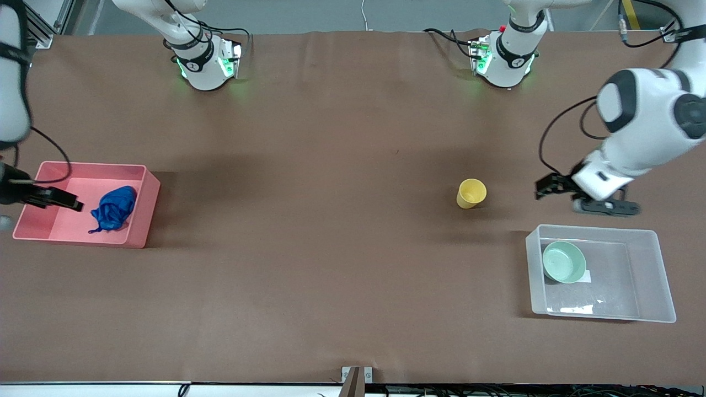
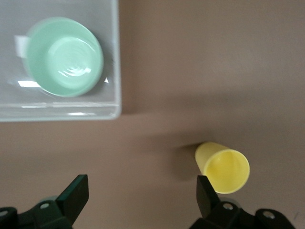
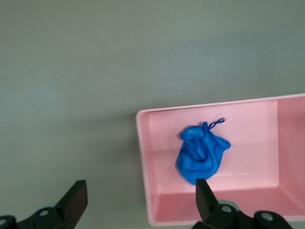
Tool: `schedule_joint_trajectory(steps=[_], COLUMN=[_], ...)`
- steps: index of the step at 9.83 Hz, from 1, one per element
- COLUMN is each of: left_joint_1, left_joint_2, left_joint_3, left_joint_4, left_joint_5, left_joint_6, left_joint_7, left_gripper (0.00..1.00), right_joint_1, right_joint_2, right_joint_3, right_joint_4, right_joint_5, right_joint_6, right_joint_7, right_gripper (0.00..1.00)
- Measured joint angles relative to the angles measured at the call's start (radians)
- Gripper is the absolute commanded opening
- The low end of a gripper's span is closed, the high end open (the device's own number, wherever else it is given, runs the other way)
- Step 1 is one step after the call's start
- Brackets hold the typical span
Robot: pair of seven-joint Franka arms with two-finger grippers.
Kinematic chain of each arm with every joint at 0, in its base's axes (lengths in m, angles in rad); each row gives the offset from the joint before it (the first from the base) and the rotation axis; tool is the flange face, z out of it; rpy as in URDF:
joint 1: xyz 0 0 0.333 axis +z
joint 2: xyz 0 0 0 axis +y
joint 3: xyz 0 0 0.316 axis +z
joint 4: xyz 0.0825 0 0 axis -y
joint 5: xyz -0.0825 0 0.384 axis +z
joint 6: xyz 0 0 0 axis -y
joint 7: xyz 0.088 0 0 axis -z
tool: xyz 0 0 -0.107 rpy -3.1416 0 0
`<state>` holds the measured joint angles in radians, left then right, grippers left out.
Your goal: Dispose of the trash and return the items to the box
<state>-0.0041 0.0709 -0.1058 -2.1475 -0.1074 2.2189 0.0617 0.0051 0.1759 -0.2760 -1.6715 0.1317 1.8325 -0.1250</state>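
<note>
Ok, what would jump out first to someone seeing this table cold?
Probably the blue wad lying in the pink bin at the right arm's end, with the open right gripper over that bin's edge. Then the yellow cup alone on the table, near the clear box holding the green bowl, left gripper open above.

Robotics lab; brown-clothed table point(image 1: 331, 248); two bolted arm bases point(image 1: 207, 63); cables; aluminium framing point(image 1: 41, 27)

You've got a bright blue wad point(image 1: 113, 208) in the pink bin point(image 1: 140, 215), under the black right hand point(image 1: 52, 198). Yellow cup point(image 1: 470, 193) on brown counter point(image 1: 331, 220). Mint-green bowl point(image 1: 563, 262) in the clear box point(image 1: 656, 275), white label point(image 2: 20, 46).
</note>
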Motion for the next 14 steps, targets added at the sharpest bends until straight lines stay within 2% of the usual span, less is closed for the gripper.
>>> schedule_joint_trajectory(steps=[1,3,5,6,7,8,9,10,14], left_joint_1=[-0.001,-0.003,-0.004,-0.004,-0.004,-0.005,-0.005,-0.005,-0.004], left_joint_2=[0.008,0.056,0.132,0.165,0.192,0.213,0.231,0.243,0.233], left_joint_3=[-0.039,-0.086,-0.107,-0.116,-0.128,-0.137,-0.139,-0.14,-0.142], left_joint_4=[-0.05,-0.13,-0.14,-0.139,-0.139,-0.139,-0.139,-0.139,-0.126], left_joint_5=[0.0,0.0,0.0,0.001,0.001,0.001,0.001,0.001,0.001], left_joint_6=[0.05,0.165,0.219,0.234,0.243,0.256,0.272,0.285,0.293], left_joint_7=[-0.013,-0.023,-0.023,-0.023,-0.023,-0.023,-0.023,-0.024,-0.025], left_gripper=[1.0,1.0,0.98,0.87,0.49,0.17,0.04,0.01,0.0], right_joint_1=[0.002,-0.001,-0.052,-0.088,-0.107,-0.118,-0.123,-0.123,-0.125], right_joint_2=[-0.027,-0.107,-0.17,-0.184,-0.187,-0.187,-0.186,-0.184,-0.178], right_joint_3=[0.028,0.101,0.229,0.274,0.281,0.281,0.281,0.281,0.281], right_joint_4=[0.053,0.098,0.157,0.179,0.199,0.216,0.222,0.222,0.222], right_joint_5=[-0.012,-0.096,-0.131,-0.131,-0.131,-0.131,-0.131,-0.131,-0.152], right_joint_6=[-0.057,-0.145,-0.292,-0.329,-0.338,-0.344,-0.352,-0.36,-0.372], right_joint_7=[0.064,0.16,0.291,0.305,0.294,0.275,0.245,0.216,0.165], right_gripper=[1.0,1.0,1.0,1.0,1.0,1.0,1.0,1.0,1.0])
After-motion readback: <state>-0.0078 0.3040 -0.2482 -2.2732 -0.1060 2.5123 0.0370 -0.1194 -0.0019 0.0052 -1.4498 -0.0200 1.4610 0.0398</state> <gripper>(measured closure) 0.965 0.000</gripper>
